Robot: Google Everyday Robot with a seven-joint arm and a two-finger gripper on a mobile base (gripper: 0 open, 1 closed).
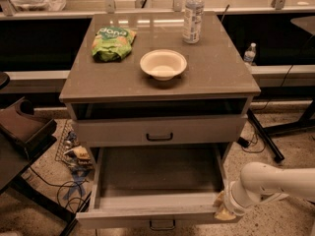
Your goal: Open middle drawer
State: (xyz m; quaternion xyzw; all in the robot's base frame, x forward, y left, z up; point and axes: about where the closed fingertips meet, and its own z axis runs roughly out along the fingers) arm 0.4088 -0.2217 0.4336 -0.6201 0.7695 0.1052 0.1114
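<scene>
The middle drawer is the wide grey drawer pulled far out of the cabinet, showing its plain grey box interior. Its small black bar handle shows at the bottom edge of the view. My gripper, at the end of the white arm, is at the drawer's front right corner, against the front panel's end. The drawer above it, with its own black handle, is shut.
On the cabinet top are a green snack bag, a white bowl and a water bottle. A dark chair stands on the left. Cables and clutter lie on the floor beside it.
</scene>
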